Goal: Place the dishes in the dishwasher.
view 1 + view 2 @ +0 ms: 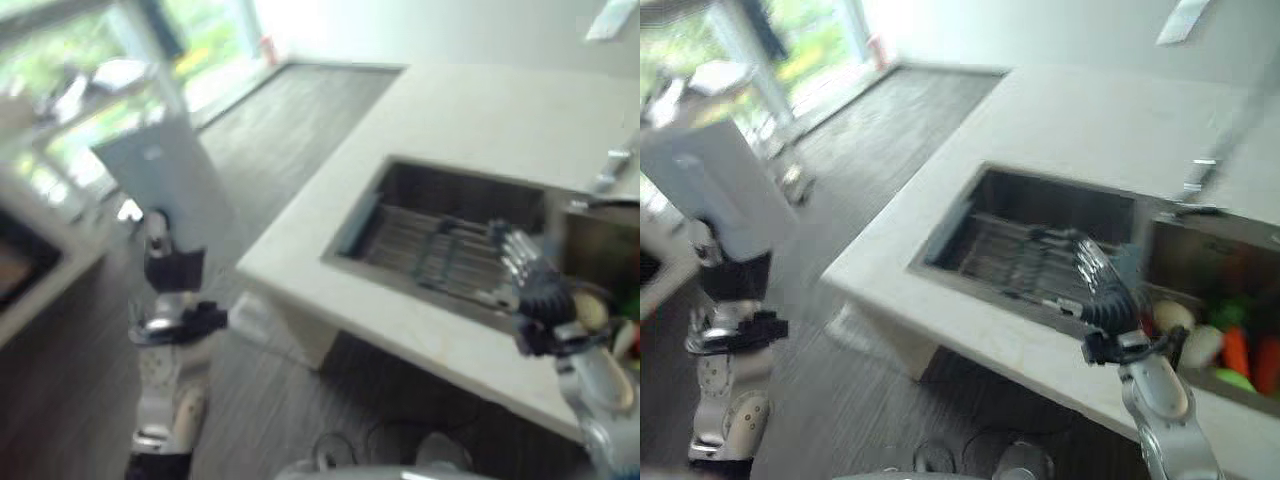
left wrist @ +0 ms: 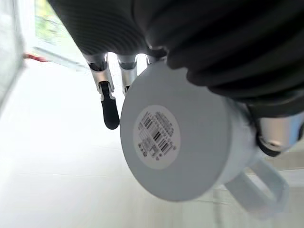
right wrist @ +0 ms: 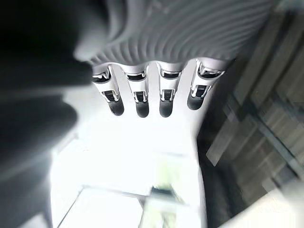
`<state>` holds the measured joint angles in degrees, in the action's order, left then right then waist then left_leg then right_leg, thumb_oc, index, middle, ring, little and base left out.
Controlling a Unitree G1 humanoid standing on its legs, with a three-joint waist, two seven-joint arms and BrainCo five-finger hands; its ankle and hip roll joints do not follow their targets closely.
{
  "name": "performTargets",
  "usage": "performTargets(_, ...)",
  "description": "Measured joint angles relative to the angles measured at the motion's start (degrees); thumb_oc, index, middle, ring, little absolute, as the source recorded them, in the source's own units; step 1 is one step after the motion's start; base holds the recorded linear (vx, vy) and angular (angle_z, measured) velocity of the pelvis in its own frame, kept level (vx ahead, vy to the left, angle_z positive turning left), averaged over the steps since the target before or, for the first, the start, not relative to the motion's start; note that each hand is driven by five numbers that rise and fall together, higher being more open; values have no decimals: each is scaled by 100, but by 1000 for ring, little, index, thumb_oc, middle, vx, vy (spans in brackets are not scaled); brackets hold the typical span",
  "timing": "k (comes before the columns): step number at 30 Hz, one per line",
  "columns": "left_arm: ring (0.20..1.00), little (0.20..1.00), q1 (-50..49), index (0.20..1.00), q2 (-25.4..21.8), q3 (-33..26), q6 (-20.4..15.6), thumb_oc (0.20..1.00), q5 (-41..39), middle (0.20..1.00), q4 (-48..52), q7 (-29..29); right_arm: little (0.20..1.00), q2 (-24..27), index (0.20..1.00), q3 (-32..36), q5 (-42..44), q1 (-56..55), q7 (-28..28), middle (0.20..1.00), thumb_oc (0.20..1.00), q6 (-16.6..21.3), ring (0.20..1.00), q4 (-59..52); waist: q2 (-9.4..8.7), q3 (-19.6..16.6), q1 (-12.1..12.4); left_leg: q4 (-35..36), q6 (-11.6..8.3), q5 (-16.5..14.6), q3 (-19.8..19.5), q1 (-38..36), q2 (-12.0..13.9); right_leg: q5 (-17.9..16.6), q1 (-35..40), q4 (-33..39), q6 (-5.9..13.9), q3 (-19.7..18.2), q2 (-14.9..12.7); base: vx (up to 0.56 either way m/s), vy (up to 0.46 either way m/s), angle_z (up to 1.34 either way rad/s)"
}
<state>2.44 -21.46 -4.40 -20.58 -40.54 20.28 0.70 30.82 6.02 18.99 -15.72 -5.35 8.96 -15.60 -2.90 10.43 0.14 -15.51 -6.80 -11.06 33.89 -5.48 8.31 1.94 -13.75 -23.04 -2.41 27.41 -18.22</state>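
Holding one white mug (image 2: 175, 142) in the left robot hand (image 2: 109, 110), fingers and thumb closed round its body, with the labelled bottom turned to the wrist camera and the handle sticking out away from the fingers. From the head views, carried out over the floor, well apart from the desk (image 1: 1090, 120) and from the other robot hand. Judged from this, somewhere early to middle in the task: mug already picked up and in carry, not yet set into any dishwasher, so bringing it there, lowering and letting go are all left to do. Right robot hand (image 1: 1105, 290) hovering with fingers straight and relaxed, gripping nothing, above the near edge of the sink (image 1: 1040, 205) and over the wire rack (image 1: 1000, 255) lying just beyond its fingertips. On the outer side of this robot hand, a second basin (image 1: 1200, 255) with coloured round pieces (image 1: 1235, 350), white, green, orange and red, too blurred to count exactly and not clearly dishes. Counted: one mug, one rack, two basins, one tap (image 1: 1200, 180) beyond the right robot hand; further dishes not recognised with certainty.
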Motion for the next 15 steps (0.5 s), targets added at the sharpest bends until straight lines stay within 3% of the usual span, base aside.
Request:
performTargets(1,200,200,137,200,114,191,-47,200,-132,200,-538,-25,1000,-23,1000,780,9,30,22,1000,1000,60,1000,508,79,-37,-171,-417,-735,-368,437,-489,657,-49,352,-114,179,415,-388,-321,516,357)
performTargets(2,200,200,177,200,168,417,-18,200,-175,200,-749,-4,1000,-37,1000,1311,27,175,191,1000,1000,28,1000,830,195,-115,-346,-179,-584,-284,416,-516,774,-193,447,-80,353,508,-542,-265,467,287)
performTargets(3,200,200,-40,200,272,366,-69,200,-162,200,-620,-92,1000,53,1000,1489,16,431,250,1000,1000,61,1000,772,310,-160,-359,162,-351,-38,298,-523,541,-445,348,11,675,351,-735,-258,564,105)
performTargets(4,200,200,-473,200,354,96,-84,200,-244,200,-635,-39,1000,-271,1000,946,15,851,238,1000,1000,57,1000,655,17,-142,-193,-260,-297,-63,253,-370,273,-976,229,273,171,178,-956,-146,536,17)
performTargets(5,200,200,-527,200,337,-28,-67,200,-331,200,-703,-37,1000,-530,1000,610,10,882,185,1000,1000,133,1000,502,-203,-132,-97,-1208,-209,-232,176,111,435,-1547,332,698,37,118,-1105,-96,536,-11)
performTargets(6,200,200,-529,200,292,-62,-73,200,-330,200,-731,-53,1000,-811,1000,531,14,915,193,1000,1000,218,1000,452,-290,-147,-57,-1406,-48,-514,-89,513,406,-2076,391,948,320,81,-1238,-160,652,66)
performTargets(7,200,200,-464,200,151,-25,-59,200,-335,200,-820,-76,1000,-1140,1000,535,18,934,316,1000,1000,235,1000,439,-433,-81,-85,-699,542,-534,-226,634,-30,-2622,221,876,892,-17,-1597,-142,510,84)
performTargets(8,200,200,-469,200,123,-148,24,200,-331,200,-901,22,1000,-1453,1000,337,15,850,308,1000,1000,176,1000,268,-502,-65,15,-882,813,-623,-379,776,-312,-2705,230,705,796,-22,-1572,-151,488,90)
performTargets(9,200,200,-442,200,135,-228,41,200,-328,200,-896,43,1000,-1649,1000,215,13,755,297,1000,1000,174,1000,107,-432,-4,-38,-791,922,-648,-468,764,-435,-2529,154,408,883,-64,-1701,-9,218,72)
performTargets(10,200,200,-389,200,223,-404,30,200,-328,200,-889,111,1000,-1551,1000,15,-12,789,230,1000,1000,160,1000,99,-348,2,-17,-523,1135,-551,-586,731,-656,-1293,-48,-6,1219,-386,-1428,76,209,74)
performTargets(11,200,200,-343,200,246,-454,39,200,-331,200,-897,143,1000,-1509,1000,18,-33,830,251,1000,1000,159,1000,58,-319,21,-80,-250,1379,-488,-925,741,-900,-730,-177,-127,1277,-952,-983,109,119,95)
performTargets(13,200,200,-163,200,368,-160,78,200,-321,200,-961,149,1000,-1336,1000,161,-30,660,269,1000,1000,140,1000,-4,-219,39,-280,-63,1568,-352,-1638,719,-1191,95,-48,-234,1152,-2037,-108,83,54,175)
performTargets(14,200,200,-89,200,400,170,83,200,-299,200,-970,133,1000,-1168,1000,230,-25,577,302,1000,1000,137,1000,-54,-97,44,-448,10,1505,-233,-2070,715,-1253,323,44,-270,1048,-2530,422,30,24,218)
performTargets(15,200,200,-64,200,405,284,88,200,-213,200,-968,112,1000,-992,1000,251,7,597,278,1000,1000,134,1000,-92,-11,86,-524,132,1337,-140,-2169,623,-1283,318,44,-254,988,-2516,698,19,-23,217)
